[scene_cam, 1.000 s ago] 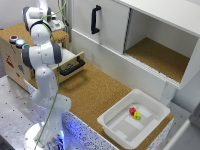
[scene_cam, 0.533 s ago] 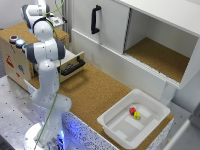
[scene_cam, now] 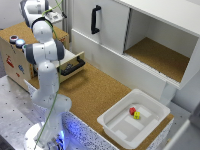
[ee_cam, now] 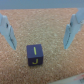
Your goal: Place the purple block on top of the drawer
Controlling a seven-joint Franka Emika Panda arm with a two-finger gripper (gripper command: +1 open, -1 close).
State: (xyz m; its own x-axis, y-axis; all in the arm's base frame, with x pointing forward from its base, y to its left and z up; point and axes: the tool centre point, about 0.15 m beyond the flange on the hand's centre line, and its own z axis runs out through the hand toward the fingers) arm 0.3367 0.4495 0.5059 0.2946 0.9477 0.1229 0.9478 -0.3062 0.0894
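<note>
In the wrist view the purple block (ee_cam: 35, 56), marked with yellow letters, rests on a speckled cork surface. My gripper (ee_cam: 38, 44) is open. Its two fingers (ee_cam: 8, 31) stand on either side of the block and clear of it. The exterior view shows the drawer (scene_cam: 17, 52), a light-wood box with a cork top, at the exterior view's left. Its tray with a black bar handle (scene_cam: 72, 66) is pulled out. The arm (scene_cam: 45, 55) reaches up over the drawer's top, where its own links hide the block.
A large white cabinet with a vertical black handle (scene_cam: 95, 20) and an open compartment (scene_cam: 157, 56) stands behind. At the exterior view's lower right, a white bin (scene_cam: 112, 125) holds a red piece (scene_cam: 132, 110) and a yellow piece (scene_cam: 137, 115). Round buttons (scene_cam: 14, 38) sit on the drawer's corner.
The arm's upper end has lifted slightly over the drawer top. The bin and cabinet are unchanged.
</note>
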